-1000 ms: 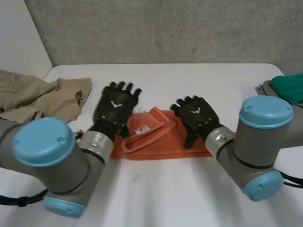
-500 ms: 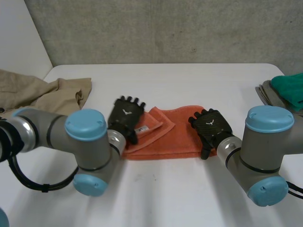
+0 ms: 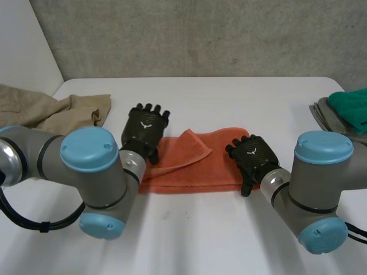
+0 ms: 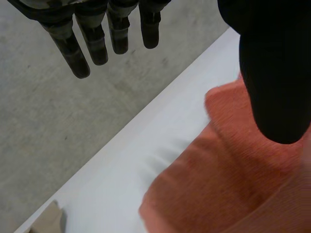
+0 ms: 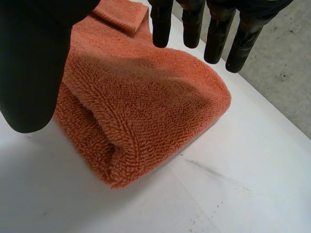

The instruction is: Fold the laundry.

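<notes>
An orange towel (image 3: 195, 163) lies folded lengthwise in the middle of the white table (image 3: 229, 97), with one corner flap turned over on top. My left hand (image 3: 145, 127) hovers over the towel's left end with straight fingers (image 4: 87, 41) and holds nothing; the orange cloth (image 4: 228, 179) lies under its thumb. My right hand (image 3: 252, 157) is above the towel's right end, open too. Its fingers (image 5: 214, 29) hang just over the rounded fold of the towel (image 5: 141, 107) without gripping it.
A beige garment (image 3: 51, 112) lies crumpled at the table's left edge. A green cloth (image 3: 351, 106) rests on a grey folded one (image 3: 324, 112) at the right edge. The table's back edge meets a concrete wall (image 3: 200, 34).
The right hand has drawn outward along the towel to its right end, and the left is back at its left end. The towel now lies longer and flatter, its label hidden.
</notes>
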Tool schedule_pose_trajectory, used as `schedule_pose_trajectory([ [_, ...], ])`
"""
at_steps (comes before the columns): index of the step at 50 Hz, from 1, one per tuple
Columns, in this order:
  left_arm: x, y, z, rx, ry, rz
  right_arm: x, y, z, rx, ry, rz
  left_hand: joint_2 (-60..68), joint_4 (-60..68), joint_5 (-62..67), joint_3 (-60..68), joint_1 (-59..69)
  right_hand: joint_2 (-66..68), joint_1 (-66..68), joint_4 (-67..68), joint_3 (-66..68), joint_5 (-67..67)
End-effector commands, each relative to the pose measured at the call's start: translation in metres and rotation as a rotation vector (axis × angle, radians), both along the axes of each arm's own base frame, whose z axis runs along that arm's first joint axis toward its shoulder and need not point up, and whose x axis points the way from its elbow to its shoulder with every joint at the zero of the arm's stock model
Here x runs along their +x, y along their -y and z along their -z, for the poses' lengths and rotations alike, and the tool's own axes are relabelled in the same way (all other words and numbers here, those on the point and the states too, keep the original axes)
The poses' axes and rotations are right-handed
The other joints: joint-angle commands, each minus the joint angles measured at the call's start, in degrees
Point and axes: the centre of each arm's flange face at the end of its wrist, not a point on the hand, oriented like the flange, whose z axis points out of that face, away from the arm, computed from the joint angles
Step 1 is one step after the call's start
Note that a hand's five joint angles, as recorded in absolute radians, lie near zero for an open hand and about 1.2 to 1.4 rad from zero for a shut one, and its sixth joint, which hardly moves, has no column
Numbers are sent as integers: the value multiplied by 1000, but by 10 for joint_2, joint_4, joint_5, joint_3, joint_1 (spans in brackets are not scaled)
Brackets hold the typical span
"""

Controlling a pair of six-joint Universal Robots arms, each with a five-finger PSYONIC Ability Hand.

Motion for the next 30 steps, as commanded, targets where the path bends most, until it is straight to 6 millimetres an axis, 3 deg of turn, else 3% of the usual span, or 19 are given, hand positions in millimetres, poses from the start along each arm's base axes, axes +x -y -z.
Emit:
schedule_pose_trajectory([
  [1, -13, -16, 1, 6, -2, 85, 0, 0, 1, 2, -1, -1, 4, 6, 2, 1, 14, 46, 56, 39, 43, 35],
  [7, -17, -7, 25, 34, 31, 91, 0, -1, 2, 1, -12, -5, 11, 13, 8, 8, 21, 73, 83, 66, 70, 62],
  [13, -15, 12, 33, 35, 32, 51, -1, -1, 2, -5, -24, -9, 16, 18, 13, 13, 26, 102, 111, 94, 99, 90],
  [18, 16, 52, 27, 10, 21, -115, -2, 0, 2, -8, -25, -5, 36, 38, 34, 33, 46, 117, 127, 109, 114, 105],
  [22, 40, 74, 18, -16, 9, -266, -3, 1, 2, -11, -26, -3, 33, 35, 30, 30, 42, 124, 133, 116, 121, 112],
  [26, 44, 71, 22, 1, 21, -283, -2, 2, 1, -32, -28, 4, 23, 25, 20, 20, 32, 132, 142, 125, 129, 120],
  [30, 34, 58, 21, 12, 23, -232, -3, 5, 1, -65, -44, 17, 3, 5, 0, 0, 12, 144, 153, 136, 141, 132],
])
